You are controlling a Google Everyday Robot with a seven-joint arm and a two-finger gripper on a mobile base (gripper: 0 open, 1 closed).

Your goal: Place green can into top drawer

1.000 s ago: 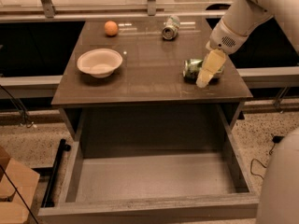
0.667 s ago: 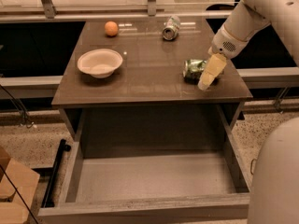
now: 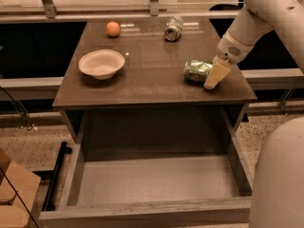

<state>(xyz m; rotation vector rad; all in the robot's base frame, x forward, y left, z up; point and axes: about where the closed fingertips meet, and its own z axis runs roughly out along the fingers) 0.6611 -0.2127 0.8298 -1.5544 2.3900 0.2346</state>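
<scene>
The green can (image 3: 196,71) lies on its side on the right part of the tabletop (image 3: 152,75), green and white with a silver end. My gripper (image 3: 212,76) is down at the can's right end, touching or almost touching it, with the white arm (image 3: 256,18) reaching in from the upper right. The top drawer (image 3: 156,179) is pulled wide open below the table's front edge, and its pale grey floor holds nothing.
A white bowl (image 3: 101,63) sits at the table's left. An orange ball (image 3: 113,28) lies at the back left, and a silver-grey can (image 3: 173,28) lies at the back middle. My white body (image 3: 280,179) fills the lower right corner. Cardboard boxes (image 3: 12,194) stand at the lower left.
The gripper stays at the can's right end, but has come down a little. The can has not moved. More of my white body shows at the lower right.
</scene>
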